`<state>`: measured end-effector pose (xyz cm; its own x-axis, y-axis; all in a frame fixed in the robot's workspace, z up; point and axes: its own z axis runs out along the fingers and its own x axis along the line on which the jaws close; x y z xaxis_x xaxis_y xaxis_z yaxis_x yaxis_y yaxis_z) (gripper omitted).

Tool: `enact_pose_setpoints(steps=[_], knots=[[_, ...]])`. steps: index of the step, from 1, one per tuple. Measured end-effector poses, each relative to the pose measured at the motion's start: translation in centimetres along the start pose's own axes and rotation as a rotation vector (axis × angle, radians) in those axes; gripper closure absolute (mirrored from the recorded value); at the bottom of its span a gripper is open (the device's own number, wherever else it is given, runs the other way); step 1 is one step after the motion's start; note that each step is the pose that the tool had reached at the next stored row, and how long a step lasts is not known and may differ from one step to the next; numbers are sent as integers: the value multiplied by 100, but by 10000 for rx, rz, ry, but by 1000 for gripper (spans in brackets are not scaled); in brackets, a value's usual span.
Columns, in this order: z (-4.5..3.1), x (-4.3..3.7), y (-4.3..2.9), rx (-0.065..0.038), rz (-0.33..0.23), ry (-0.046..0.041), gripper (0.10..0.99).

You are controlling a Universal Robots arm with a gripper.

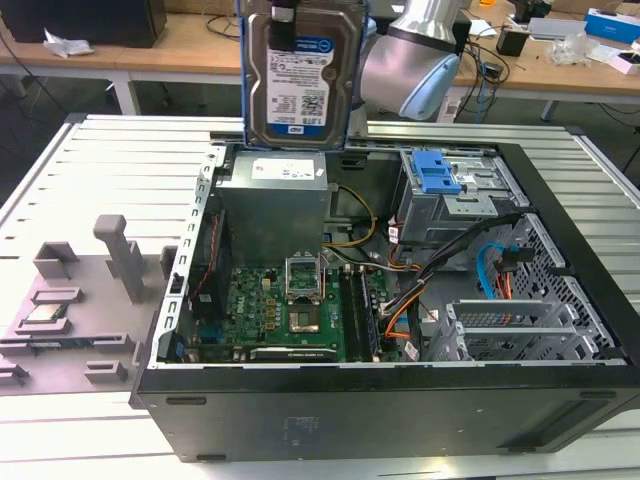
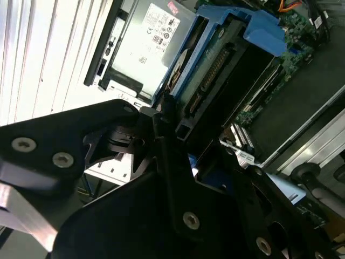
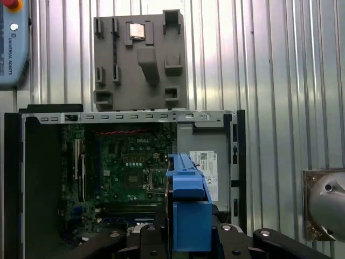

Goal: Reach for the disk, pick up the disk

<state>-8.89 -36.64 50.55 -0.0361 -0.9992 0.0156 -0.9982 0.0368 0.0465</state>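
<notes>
The disk, a silver-metal hard drive with a blue-and-white label and blue side rails, hangs upright in the air above the back of the open computer case. My gripper is shut on its upper end at the top edge of the exterior view. One black finger lies over the label. In the second wrist view the black fingers clamp the disk by its connector end. In the first wrist view the disk's blue rail stands edge-on between the gripper arms.
Below the disk sit the grey power supply, the motherboard and a drive cage with a blue latch. A grey fixture plate holding a small processor chip lies on the ribbed metal table at the exterior view's left. Orange and blue cables run through the case.
</notes>
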Motion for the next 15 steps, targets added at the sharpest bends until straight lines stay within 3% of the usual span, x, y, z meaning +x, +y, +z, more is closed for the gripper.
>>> enact_pose_setpoints(steps=[2,5,15], knots=[[-9,-7,-187,-2,-3,0,722],[-17,-13,-356,-4,-1,1,722],[-35,-26,-739,-8,-1,0,722]])
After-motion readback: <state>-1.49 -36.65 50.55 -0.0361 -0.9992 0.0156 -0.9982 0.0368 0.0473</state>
